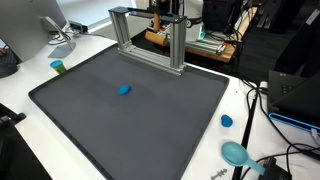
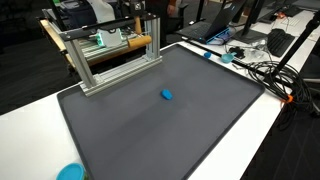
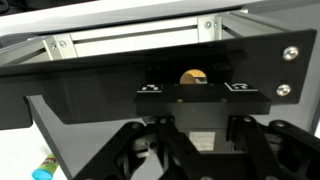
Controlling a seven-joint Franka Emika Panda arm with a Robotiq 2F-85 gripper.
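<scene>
In the wrist view my gripper (image 3: 205,125) comes in from the bottom, its dark linkages standing on either side of a black block (image 3: 205,92) with two square markers. The block is at a black panel (image 3: 120,70) across the top of the aluminium frame (image 3: 60,45). The round end of a wooden handle shows just above the block. The fingers appear half open, gripping the handle, but their tips are hidden. The frame (image 1: 150,38) (image 2: 115,52) stands at the mat's far edge in both exterior views. A small blue object (image 1: 124,90) (image 2: 167,96) lies alone on the dark mat (image 1: 120,130) (image 2: 150,135).
A green tub with a teal lid (image 1: 58,67) stands beside the mat, with a blue lump (image 1: 227,121) and a teal scoop (image 1: 236,153) on the white table. Cables (image 2: 265,70) trail along one side. A monitor (image 1: 55,25) and cluttered desks stand behind.
</scene>
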